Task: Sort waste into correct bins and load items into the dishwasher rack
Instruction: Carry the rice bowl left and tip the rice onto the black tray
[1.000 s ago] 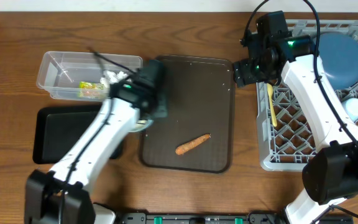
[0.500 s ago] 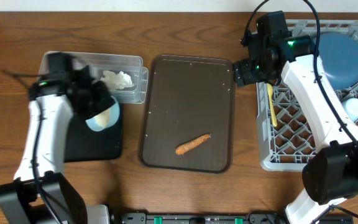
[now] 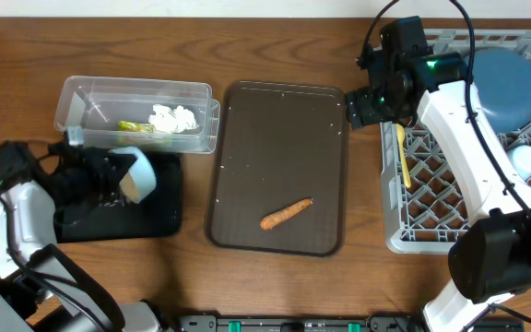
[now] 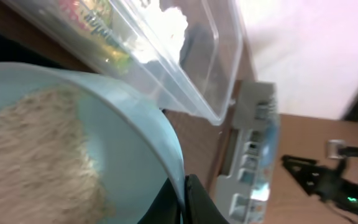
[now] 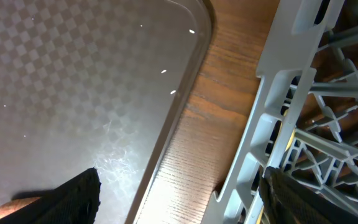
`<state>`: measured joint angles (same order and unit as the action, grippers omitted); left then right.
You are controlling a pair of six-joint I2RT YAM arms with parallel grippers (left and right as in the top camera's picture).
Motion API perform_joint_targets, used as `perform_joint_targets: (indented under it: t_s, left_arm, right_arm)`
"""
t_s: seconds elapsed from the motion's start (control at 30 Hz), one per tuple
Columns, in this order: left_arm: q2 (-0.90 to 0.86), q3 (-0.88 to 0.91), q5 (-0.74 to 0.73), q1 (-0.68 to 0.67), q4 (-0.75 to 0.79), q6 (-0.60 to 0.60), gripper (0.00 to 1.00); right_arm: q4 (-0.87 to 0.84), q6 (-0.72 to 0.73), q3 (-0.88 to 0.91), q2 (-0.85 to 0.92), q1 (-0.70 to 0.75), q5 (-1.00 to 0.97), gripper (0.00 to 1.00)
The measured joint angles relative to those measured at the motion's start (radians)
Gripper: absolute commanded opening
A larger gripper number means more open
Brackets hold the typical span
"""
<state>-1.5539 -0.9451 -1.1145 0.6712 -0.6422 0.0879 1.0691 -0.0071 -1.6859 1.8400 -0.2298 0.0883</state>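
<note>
**Over the shallow black rectangular tray [image 3: 159,219], rice-dumping step in hand**

Nearest, the orange carrot-like stick [image 3: 286,214] lies on the brown tray [image 3: 284,120], its long axis near-left to far-right. The left gripper [image 3: 109,175] pinches the white-and-light-blue bowl [image 3: 142,171] by its rim, mouth tilted trayward; racking it likely follows. Farther, the right gripper [image 3: 361,107] gapes beside the grey lattice rack [image 3: 450,221].

Bright, even light from above, soft shadows. Up close the bowl [image 4: 114,149] blurs; glints speckle the brown tray [image 5: 73,74].

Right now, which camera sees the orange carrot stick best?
The overhead view: the whole carrot stick lies on the brown tray. The right wrist view catches only its tip; the left wrist view misses it.
</note>
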Motion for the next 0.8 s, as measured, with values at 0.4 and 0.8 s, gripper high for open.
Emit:
perform_joint_targets:
  t_s: [0.4, 0.8]
  left_arm:
    - [0.0, 0.053, -0.339, 0.066, 0.109, -0.086, 0.06]
    - [0.0, 0.053, -0.422, 0.066, 0.108, -0.199, 0.06]
  right_arm:
    - [0.001, 0.0, 0.0, 0.0, 0.0, 0.0, 0.82]
    - [0.004, 0.0, 0.0, 0.0, 0.0, 0.0, 0.82]
